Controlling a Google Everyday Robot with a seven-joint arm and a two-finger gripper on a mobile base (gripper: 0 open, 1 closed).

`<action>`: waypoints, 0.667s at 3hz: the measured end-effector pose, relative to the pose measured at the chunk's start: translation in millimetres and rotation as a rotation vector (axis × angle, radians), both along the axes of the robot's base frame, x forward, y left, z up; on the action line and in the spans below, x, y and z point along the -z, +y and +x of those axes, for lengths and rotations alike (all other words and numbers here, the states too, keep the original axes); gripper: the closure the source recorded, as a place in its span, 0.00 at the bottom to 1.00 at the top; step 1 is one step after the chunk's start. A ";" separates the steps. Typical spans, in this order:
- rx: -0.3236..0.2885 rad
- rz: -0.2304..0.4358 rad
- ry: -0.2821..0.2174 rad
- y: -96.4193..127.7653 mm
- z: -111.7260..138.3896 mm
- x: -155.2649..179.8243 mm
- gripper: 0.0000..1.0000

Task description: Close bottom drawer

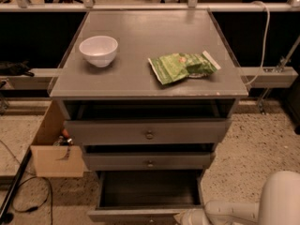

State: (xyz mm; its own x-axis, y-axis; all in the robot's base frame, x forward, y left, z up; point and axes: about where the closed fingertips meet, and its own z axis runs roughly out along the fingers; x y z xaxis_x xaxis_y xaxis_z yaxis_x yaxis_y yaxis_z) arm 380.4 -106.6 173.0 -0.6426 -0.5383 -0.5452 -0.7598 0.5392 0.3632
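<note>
The bottom drawer point(149, 193) of the grey cabinet is pulled wide open, showing its dark grey box interior; its flat front panel point(133, 215) lies at the lower edge of the view. My white arm point(276, 200) enters from the lower right. My gripper point(187, 218) sits at the right end of the drawer's front panel, mostly cut off by the frame edge. Above it are the mid drawer point(149, 161) and the top drawer point(148, 131), each with a small knob and each slightly ajar.
A white bowl point(98, 50) and a green snack bag point(182, 66) lie on the cabinet top point(140, 36). An open cardboard box point(54, 146) stands left of the cabinet, with a black cable point(28, 196) on the speckled floor.
</note>
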 end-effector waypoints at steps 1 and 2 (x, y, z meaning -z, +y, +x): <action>0.002 -0.003 -0.006 1.5 7.0 0.1 0.04; 0.005 -0.009 -0.017 3.5 21.1 0.2 0.27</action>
